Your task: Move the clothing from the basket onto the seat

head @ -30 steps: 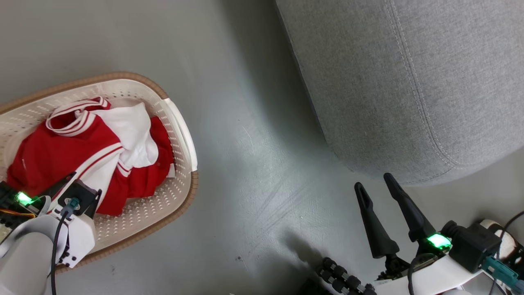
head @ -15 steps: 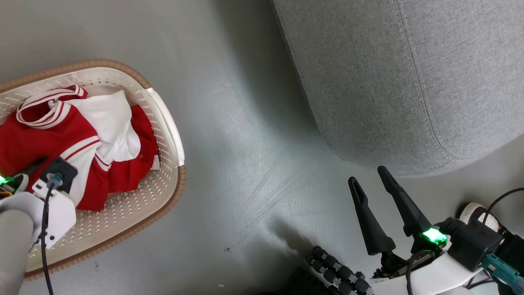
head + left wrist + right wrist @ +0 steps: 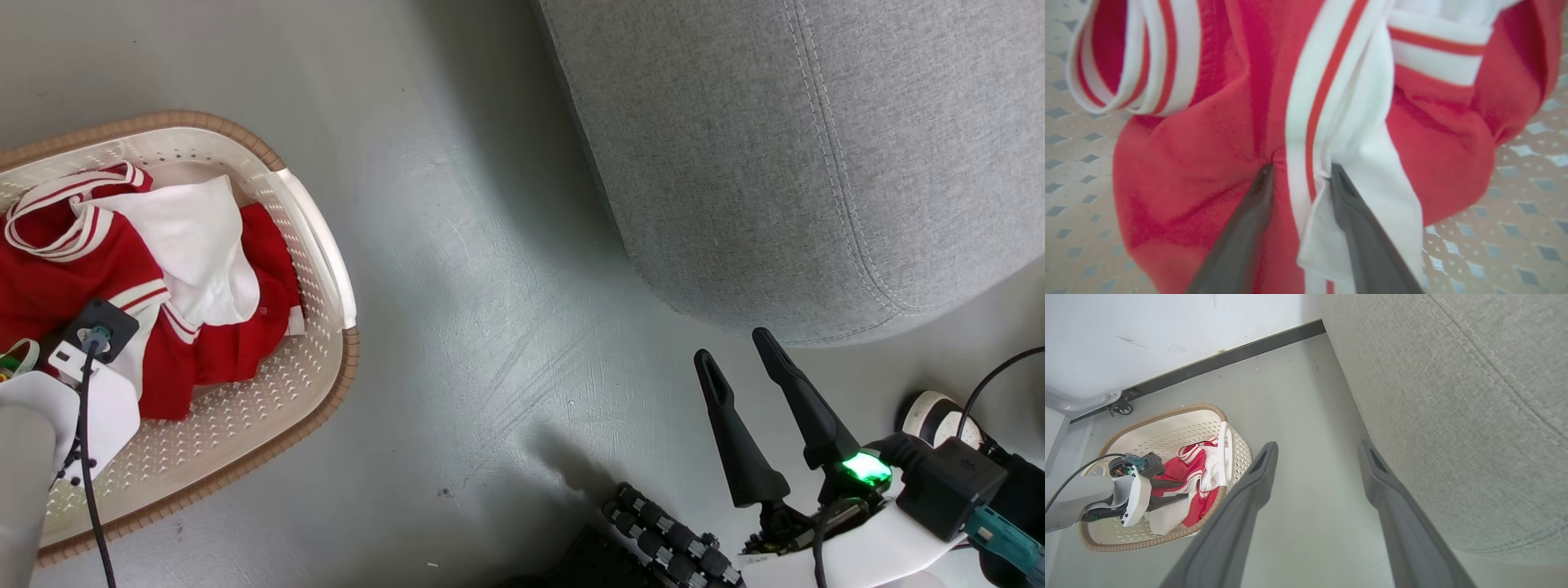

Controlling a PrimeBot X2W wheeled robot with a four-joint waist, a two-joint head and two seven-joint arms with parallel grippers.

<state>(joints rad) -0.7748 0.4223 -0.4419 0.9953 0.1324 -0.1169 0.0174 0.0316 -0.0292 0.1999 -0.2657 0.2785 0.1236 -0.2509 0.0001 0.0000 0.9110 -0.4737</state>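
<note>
Head view: the clothing (image 3: 49, 286) lies heaped in the basket (image 3: 245, 400), red with white stripes and a white panel on top. In the left wrist view the left fingers (image 3: 1263, 183) are down inside the basket. They are spread, with their tips pressed into the clothing and a white, red-striped fold standing between them. The fold is not pinched. The basket's perforated bottom shows on either side of the heap. The right fingers (image 3: 714, 384) hang released over the floor (image 3: 473, 286), well to the right of the basket, holding nothing. The seat (image 3: 775, 163) stands further right of the basket and apart from it, with a strip of grey floor between them.
</note>
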